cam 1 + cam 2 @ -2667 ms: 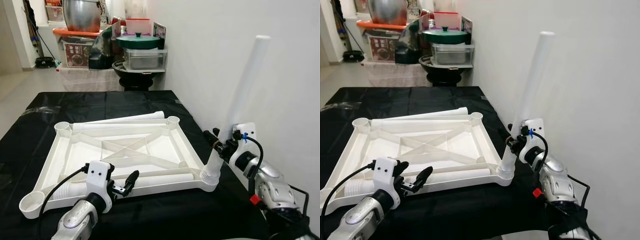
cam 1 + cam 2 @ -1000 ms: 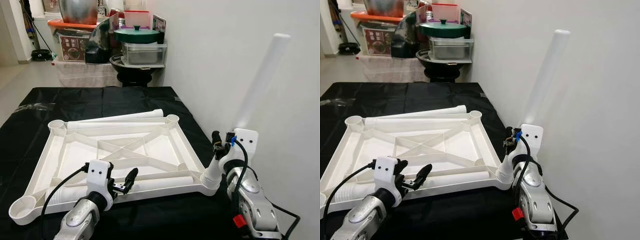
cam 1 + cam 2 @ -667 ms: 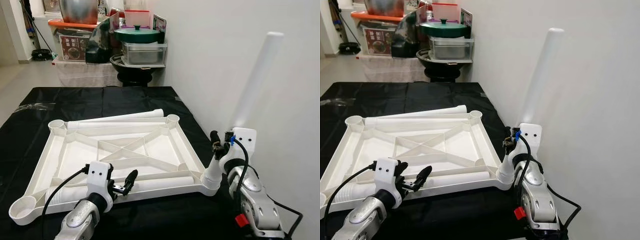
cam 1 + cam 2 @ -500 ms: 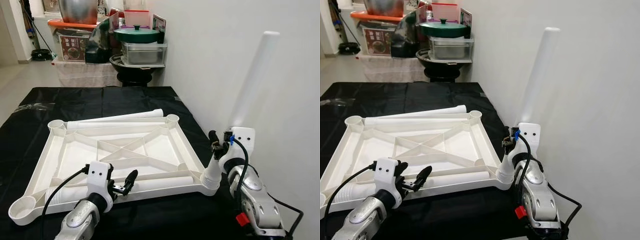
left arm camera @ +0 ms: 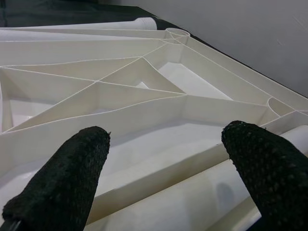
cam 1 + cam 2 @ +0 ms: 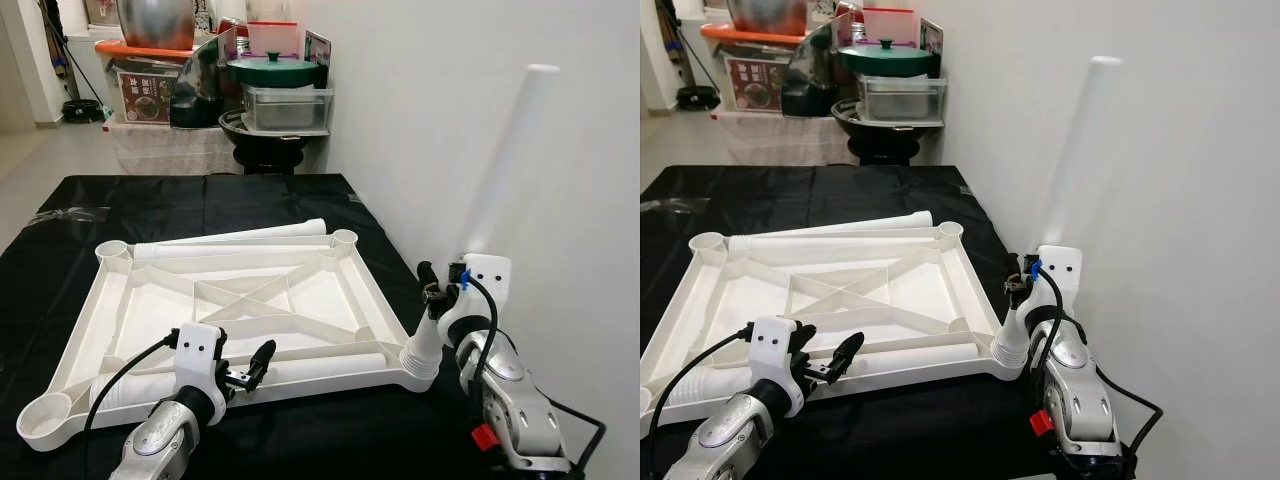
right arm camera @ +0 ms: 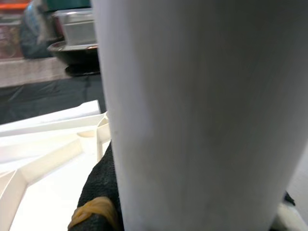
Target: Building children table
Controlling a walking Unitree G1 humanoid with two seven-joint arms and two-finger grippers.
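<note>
A white plastic tabletop (image 6: 372, 290) lies upside down on the black-covered table. A long white leg (image 6: 505, 160) stands in its near right corner socket (image 6: 420, 362), leaning slightly right toward the wall. My right gripper (image 6: 432, 295) is shut on this leg just above the socket; the right wrist view shows the leg (image 7: 192, 115) against one black finger (image 7: 98, 192). My left gripper (image 6: 245, 375) hovers open at the near edge, fingers (image 5: 57, 183) apart over a loose leg (image 6: 320, 364) lying inside the frame. Another leg (image 6: 250, 236) lies along the far edge.
The white wall (image 6: 450, 90) runs close along the table's right edge. Behind the table stand a green-lidded pot (image 6: 277, 78), a clear container (image 6: 290, 115) and a large metal pot (image 6: 155, 25). Black cloth (image 6: 200, 200) is bare beyond the tabletop.
The upright leg has swung a little left, standing closer to vertical, with my right gripper still on it. My left gripper has stayed in place.
</note>
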